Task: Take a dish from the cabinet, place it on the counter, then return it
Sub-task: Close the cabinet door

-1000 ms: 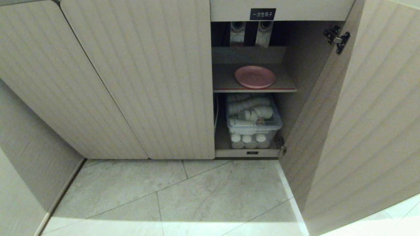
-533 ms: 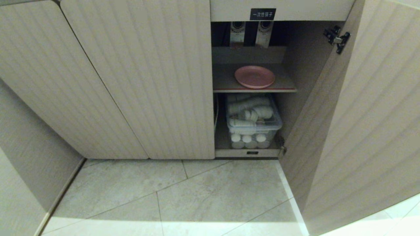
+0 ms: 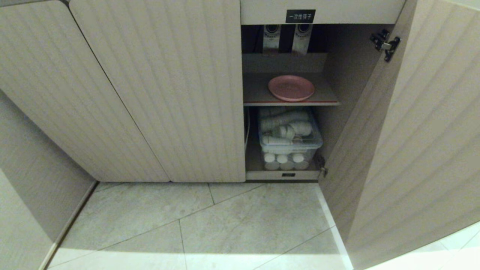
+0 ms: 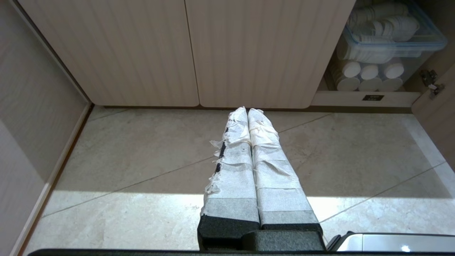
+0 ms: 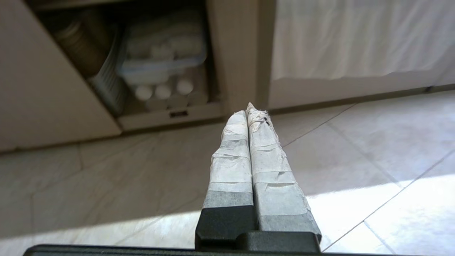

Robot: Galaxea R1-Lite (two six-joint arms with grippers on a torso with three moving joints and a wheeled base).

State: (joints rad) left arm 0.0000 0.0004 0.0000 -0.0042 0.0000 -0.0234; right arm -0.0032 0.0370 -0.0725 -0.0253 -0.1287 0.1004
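Nearest, low over the pale grey stone floor tiles (image 3: 232, 225), the left gripper (image 4: 247, 111) and the right gripper (image 5: 250, 111), both wrapped in white tape, have their jaws pressed together and hold nothing. Farther back, right of the frame's middle, the low beige cabinet with ribbed doors (image 3: 168, 93) stands open, with a clear plastic box of white cups (image 3: 288, 138) at its bottom. Above the box, the round flat pink plate (image 3: 291, 88) lies on the red-edged inner shelf (image 3: 258, 98), under the small black label (image 3: 300, 16).

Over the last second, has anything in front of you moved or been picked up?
Nothing visibly changed. The pink plate lies on the red-edged shelf of the open cabinet, untouched, with the clear bin below it. Neither arm shows in the head view; the left gripper and right gripper are shut and empty above the floor.
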